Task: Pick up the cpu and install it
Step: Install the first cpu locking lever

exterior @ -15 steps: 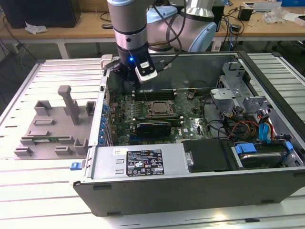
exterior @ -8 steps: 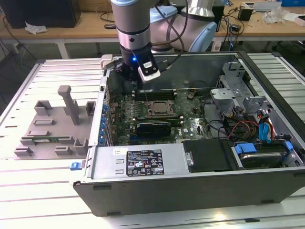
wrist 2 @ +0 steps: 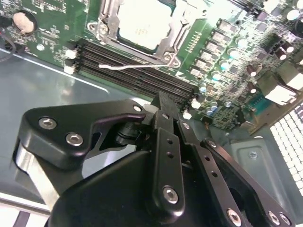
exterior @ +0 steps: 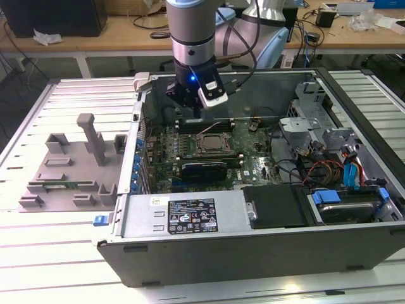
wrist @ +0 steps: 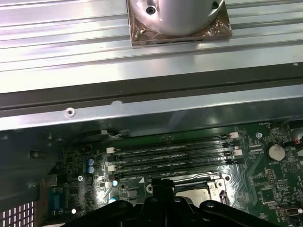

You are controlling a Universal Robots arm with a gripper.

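While my arm hangs over the open computer case point(exterior: 190, 250) at mid-frame in the exterior view, the green motherboard point(exterior: 256, 166) lies flat inside it. My gripper point(wrist 2: 163, 101) sits above the black memory slots point(wrist 2: 137, 71), just beside the metal-framed socket point(exterior: 212, 144). Fingers look pressed together with nothing between them, though the linkage hides part of the tips. Cpu point(wrist 2: 142, 23): silver plate, seated in that socket, apart from the gripper.

Robotics lab: slatted metal workbench point(exterior: 50, 253), cable-strewn desks point(exterior: 126, 38).
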